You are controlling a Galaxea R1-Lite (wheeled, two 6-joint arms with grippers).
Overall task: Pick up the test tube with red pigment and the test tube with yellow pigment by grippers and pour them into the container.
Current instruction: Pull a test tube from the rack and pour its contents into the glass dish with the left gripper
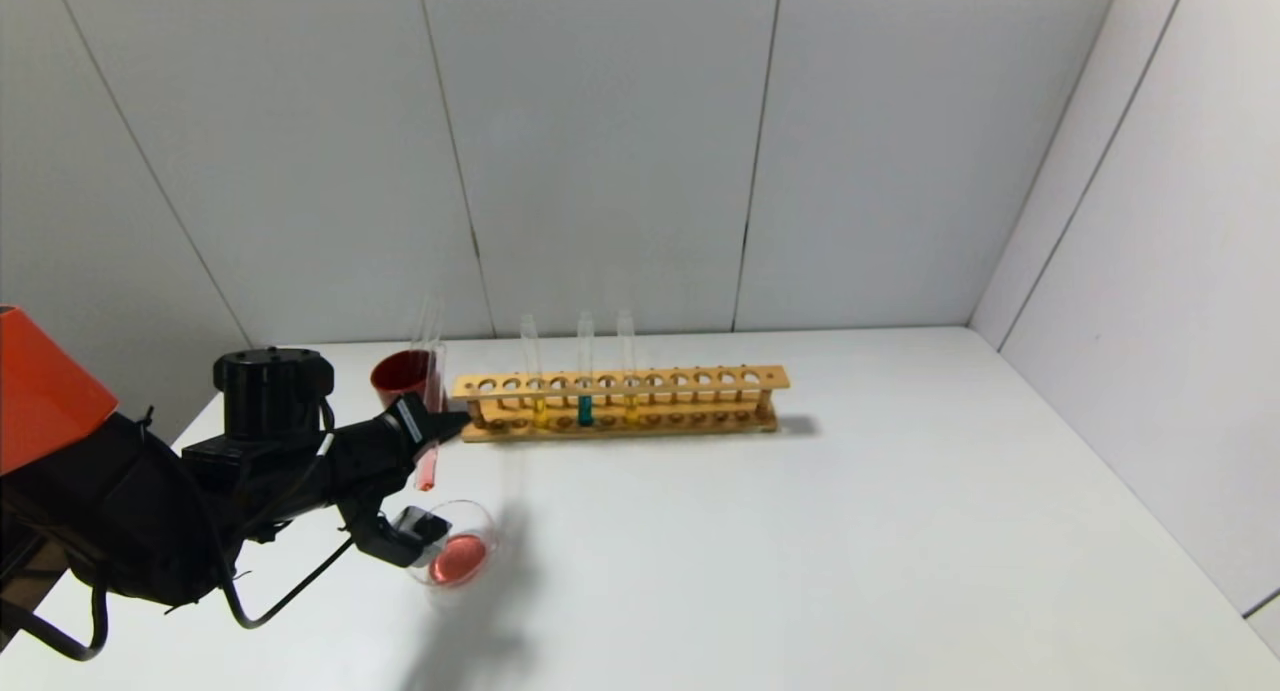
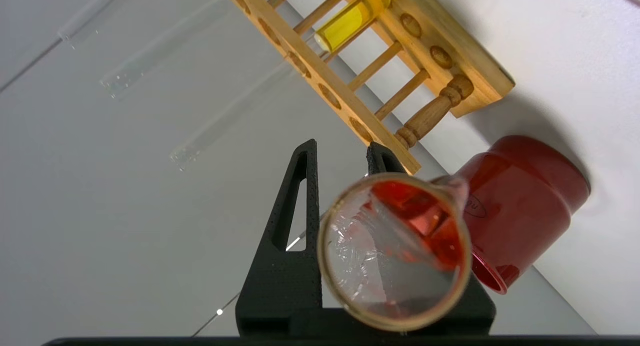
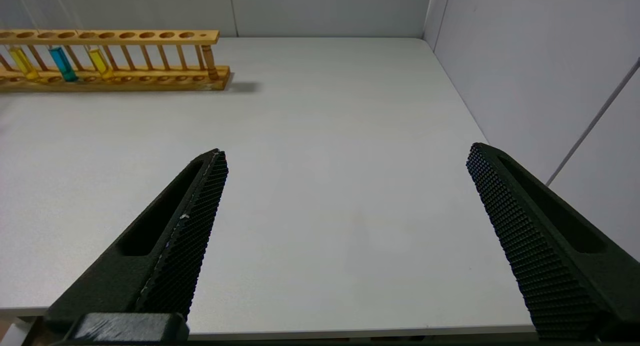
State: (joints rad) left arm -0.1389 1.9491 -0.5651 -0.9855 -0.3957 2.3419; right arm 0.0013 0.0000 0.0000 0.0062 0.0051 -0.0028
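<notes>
My left gripper [image 1: 445, 426] is shut on the test tube with red pigment [image 1: 428, 466]. The tube is held steeply with its mouth downward, just above the container [image 1: 470, 531], a low clear glass dish with red liquid in its bottom. In the left wrist view the tube's mouth [image 2: 395, 251] shows close up beside the black fingers [image 2: 300, 186], with red liquid inside. The test tube with yellow pigment [image 1: 630, 409] stands in the wooden rack [image 1: 700, 381], right of a teal tube [image 1: 585, 409]. My right gripper [image 3: 345, 155] is open and empty above the table's near right part.
A dark red cup [image 1: 400, 373] stands behind my left gripper, at the rack's left end; it also shows in the left wrist view [image 2: 525, 206]. A paler yellow tube [image 1: 540, 411] stands left of the teal one. White walls close the back and right.
</notes>
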